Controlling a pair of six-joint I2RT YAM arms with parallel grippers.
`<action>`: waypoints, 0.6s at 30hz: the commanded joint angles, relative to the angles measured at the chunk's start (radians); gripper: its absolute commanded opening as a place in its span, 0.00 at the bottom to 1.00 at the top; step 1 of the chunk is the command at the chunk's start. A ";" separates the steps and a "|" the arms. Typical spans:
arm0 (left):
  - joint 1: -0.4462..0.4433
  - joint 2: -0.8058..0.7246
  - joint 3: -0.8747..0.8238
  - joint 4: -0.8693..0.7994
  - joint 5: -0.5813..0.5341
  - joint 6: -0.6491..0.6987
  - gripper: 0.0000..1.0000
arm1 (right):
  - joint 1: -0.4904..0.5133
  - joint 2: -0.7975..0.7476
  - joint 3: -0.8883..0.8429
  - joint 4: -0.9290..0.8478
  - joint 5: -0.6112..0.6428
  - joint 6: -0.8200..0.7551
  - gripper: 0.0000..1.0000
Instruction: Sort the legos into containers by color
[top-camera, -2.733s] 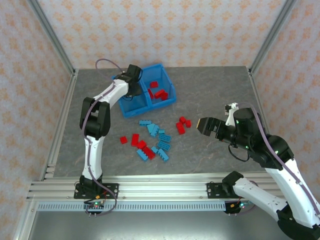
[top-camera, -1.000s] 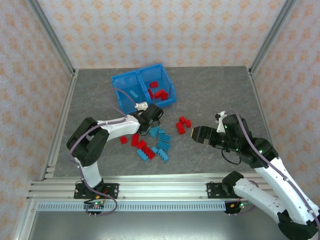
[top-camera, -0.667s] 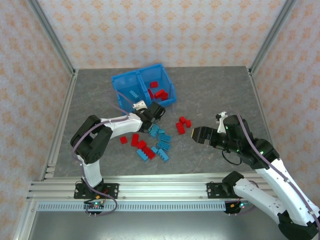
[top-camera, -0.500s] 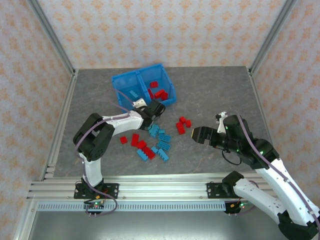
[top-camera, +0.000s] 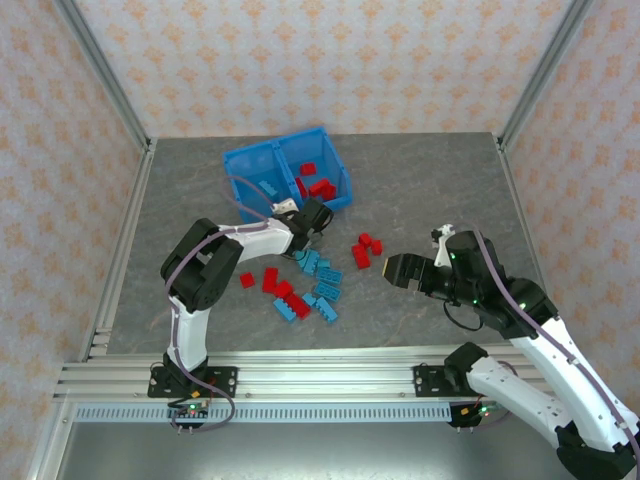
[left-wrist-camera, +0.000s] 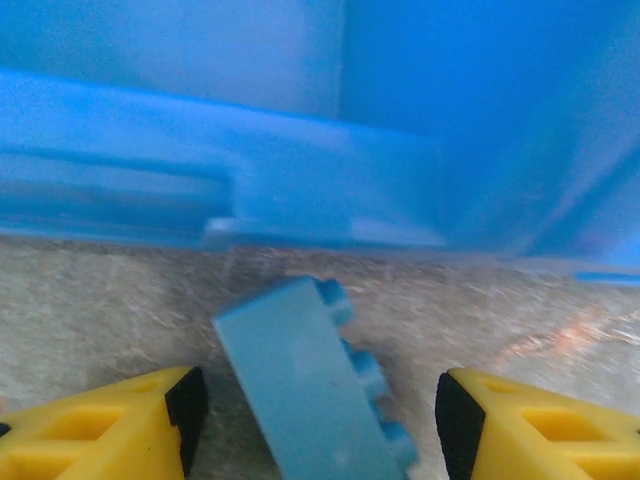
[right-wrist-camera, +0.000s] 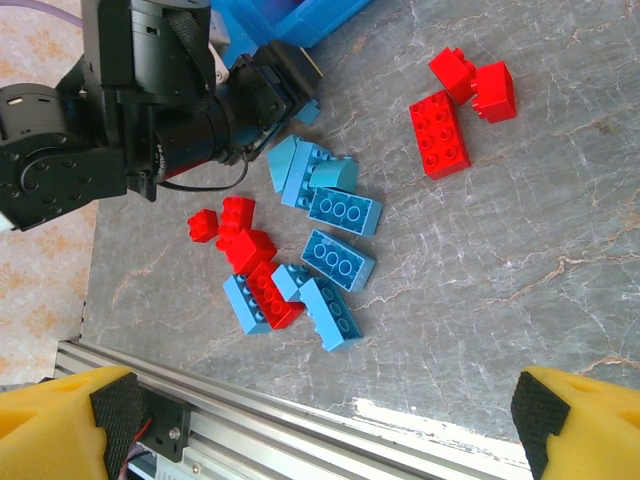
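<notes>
Left gripper (top-camera: 312, 222) has come out of the bin (top-camera: 240, 170) and down to just in front of its front wall. Its fingers are spread with nothing gripped, straddling a tilted light blue brick (left-wrist-camera: 300, 385) on the table just beside that wall. Risk: closing on the skewed brick squirts it out, or a fingertip bumps the bin. Loose legos (top-camera: 312, 285) lie mid-table. Right gripper (top-camera: 397, 270) hovers, spread and empty, near the red bricks (top-camera: 366, 248).

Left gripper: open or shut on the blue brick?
Open: on the left gripper, yellow fingers flank the light blue brick with gaps visible both sides.
</notes>
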 joint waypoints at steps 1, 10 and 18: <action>0.006 0.003 -0.019 -0.096 0.055 0.053 0.66 | 0.005 -0.014 -0.004 0.001 0.017 0.013 0.96; 0.005 0.006 0.032 -0.132 0.051 0.105 0.29 | 0.004 -0.014 -0.002 0.004 0.033 0.020 0.96; -0.025 -0.096 0.042 -0.168 0.044 0.131 0.21 | 0.005 -0.011 -0.007 0.023 -0.011 0.011 0.96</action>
